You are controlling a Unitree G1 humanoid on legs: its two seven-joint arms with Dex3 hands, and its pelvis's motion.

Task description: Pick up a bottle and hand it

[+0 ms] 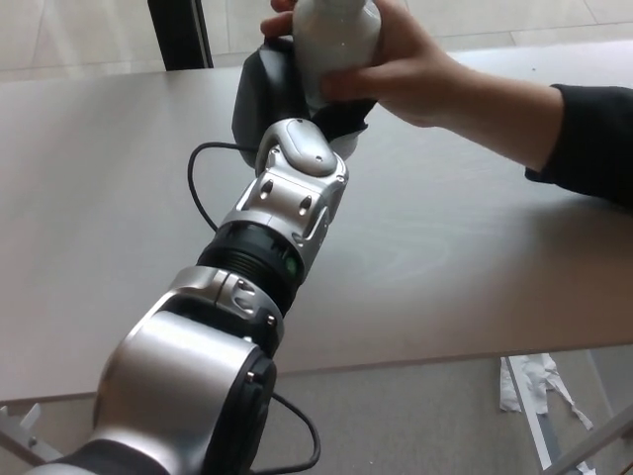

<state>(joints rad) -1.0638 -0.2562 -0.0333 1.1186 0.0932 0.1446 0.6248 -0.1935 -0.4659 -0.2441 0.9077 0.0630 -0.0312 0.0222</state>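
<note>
White bottle (336, 40) in left hand (287, 94), person's hand (401, 64) around it.

Views: one only, the head view; no second view shares the scene.
Position: high on the robot, over its left arm (247, 297).
Facing: downward and forward, across the table (475, 267) toward 12 o'clock.
Nearness: close; the arm fills the frame from 7 o'clock up to centre.
Edges: near table edge runs low, floor (425, 416) below at 5 o'clock; a person's sleeve (593, 139) enters at 3 o'clock.
</note>
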